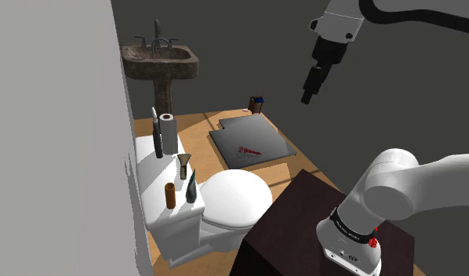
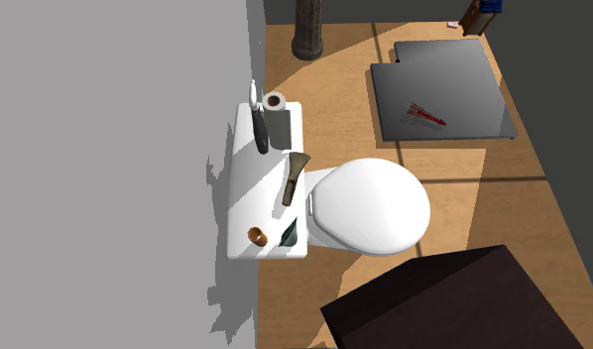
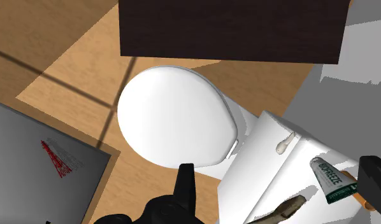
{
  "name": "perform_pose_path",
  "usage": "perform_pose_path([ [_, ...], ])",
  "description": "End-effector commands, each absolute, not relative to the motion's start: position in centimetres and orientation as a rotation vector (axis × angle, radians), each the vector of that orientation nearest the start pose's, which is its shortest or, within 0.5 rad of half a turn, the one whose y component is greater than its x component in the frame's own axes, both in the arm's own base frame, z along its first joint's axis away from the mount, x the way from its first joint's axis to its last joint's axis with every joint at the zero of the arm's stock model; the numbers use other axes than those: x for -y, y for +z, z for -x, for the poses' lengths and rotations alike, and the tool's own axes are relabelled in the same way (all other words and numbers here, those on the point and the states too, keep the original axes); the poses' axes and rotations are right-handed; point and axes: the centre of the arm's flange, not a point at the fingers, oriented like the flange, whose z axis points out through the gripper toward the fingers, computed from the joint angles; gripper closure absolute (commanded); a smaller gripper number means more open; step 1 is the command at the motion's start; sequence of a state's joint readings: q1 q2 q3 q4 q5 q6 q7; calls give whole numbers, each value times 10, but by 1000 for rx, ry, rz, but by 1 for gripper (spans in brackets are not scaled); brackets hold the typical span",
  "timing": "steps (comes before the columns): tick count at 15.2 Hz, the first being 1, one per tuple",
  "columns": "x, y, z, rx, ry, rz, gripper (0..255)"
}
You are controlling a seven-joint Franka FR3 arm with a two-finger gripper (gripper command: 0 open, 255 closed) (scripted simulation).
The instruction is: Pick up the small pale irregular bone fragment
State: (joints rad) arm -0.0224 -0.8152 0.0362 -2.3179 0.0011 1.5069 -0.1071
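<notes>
One white toilet (image 1: 237, 196): smooth oval lid, flat tank top (image 2: 245, 198). One grey floor mat (image 1: 252, 141) w/ red mark. Gripper (image 1: 307, 96) high up, fingers spread wide, nothing held. One bone fragment (image 2: 295, 178): tan, irregular, lying on tank top well below gripper, betw. one paper roll (image 2: 275, 101) and one brown cup (image 2: 256, 235).

- Shoulder view: behind the stand (image 1: 288, 227), looking down past the toilet (image 1: 237, 196) toward the sink (image 1: 161, 61).
- Second exterior view: steeply overhead, nearer.
- Wrist view: high, downward; all share the toilet.
</notes>
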Motion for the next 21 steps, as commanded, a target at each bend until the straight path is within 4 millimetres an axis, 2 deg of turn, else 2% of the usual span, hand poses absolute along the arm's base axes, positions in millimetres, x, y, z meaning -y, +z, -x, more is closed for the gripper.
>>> perform_pose_path([
  [1, -8, 611, -293, 174, -4, 3162, 0],
  [11, -68, 515, -357, -99, -23, 3159, 0],
  [21, -117, 419, -432, -370, -43, 3133, 0],
])
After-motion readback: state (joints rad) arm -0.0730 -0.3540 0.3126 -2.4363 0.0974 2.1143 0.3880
